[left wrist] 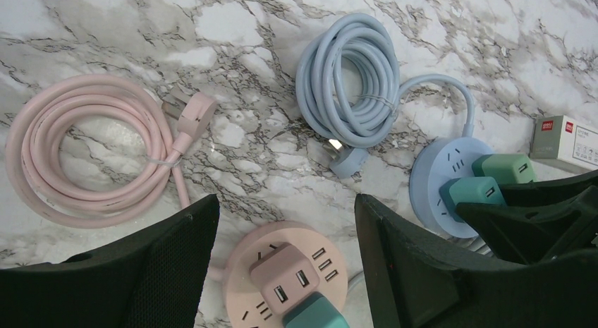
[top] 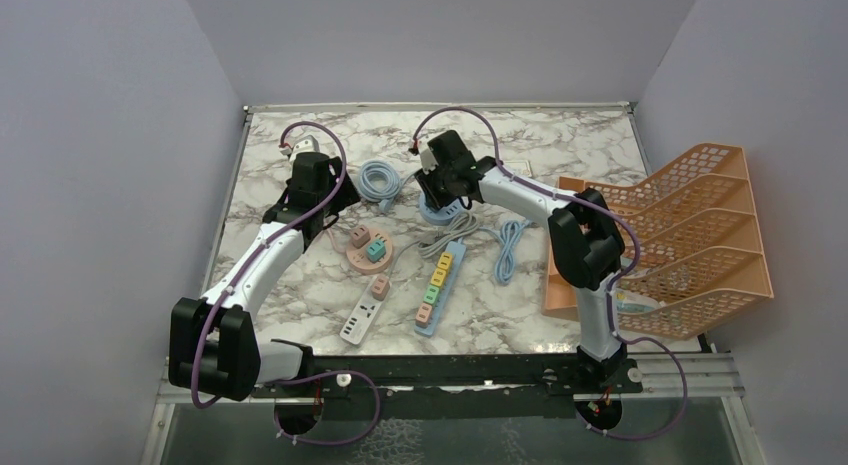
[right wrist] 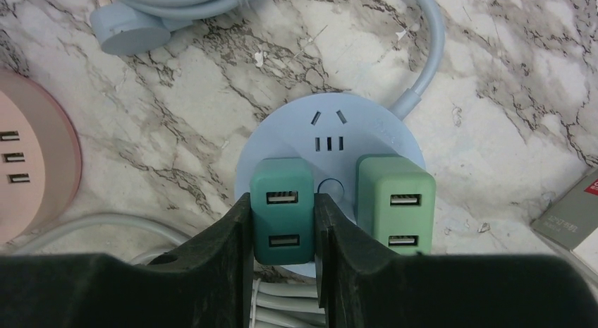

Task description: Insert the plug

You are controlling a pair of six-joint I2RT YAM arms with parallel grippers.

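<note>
right gripper [right wrist: 283,214] clamped on the teal plug [right wrist: 282,174], one finger on each flat side; plug stands on the blue hub [right wrist: 285,130] at its 7 o'clock in the wrist view, green plug [right wrist: 395,201] just beside it at 5 o'clock, free socket holes at 12; can't tell from here whether the pins are fully home (base is hidden by the fingers)

left gripper [left wrist: 285,209] spread wide and holding nothing, hovering beyond and to the left of the pink hub [left wrist: 240,286], which sits at 8 o'clock of the blue one in the top view

handling, my read: plug is a small rigid plastic block, light, smooth-sided so likely slippery under a skewed squeeze; the current hold on the two long sides looks right, keeps the USB face clear; grip low on the body so the push goes straight down the pins, no twist; the hub looks light too and its cord looks springy, so it may slide or tip under an off-centre push; green plug is close, little room on that side
</note>
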